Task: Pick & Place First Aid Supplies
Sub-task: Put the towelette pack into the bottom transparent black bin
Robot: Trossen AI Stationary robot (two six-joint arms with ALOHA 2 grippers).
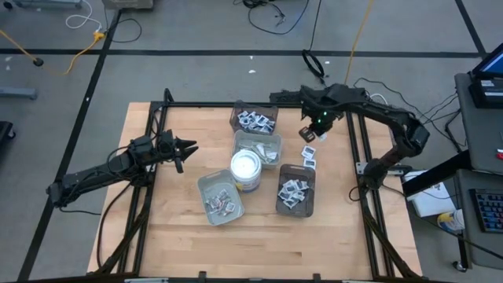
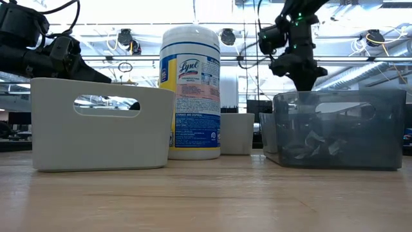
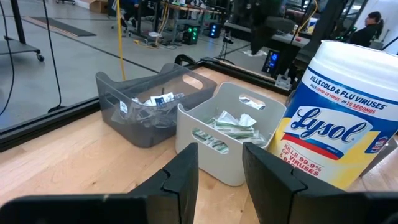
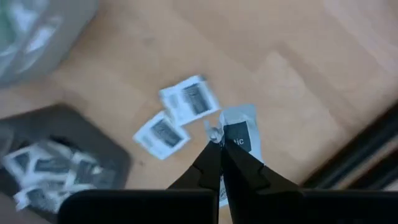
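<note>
- First aid supplies — small flat square white packets with dark print: two lie loose (image 4: 180,115) on the bare wooden table (image 1: 173,228), and a third (image 4: 237,138) is pinched in the right gripper (image 4: 219,149).
- Step in hand, as judged: the pick. Next comes a lift and a carry to the dark translucent tray (image 1: 296,191) nearby.
- Right arm reaches over the table's far right part, fingers pressed together on the packet.
- Left gripper (image 1: 189,149) waits at the left, fingers partly spread and empty, facing the round white tub (image 3: 339,134).
</note>
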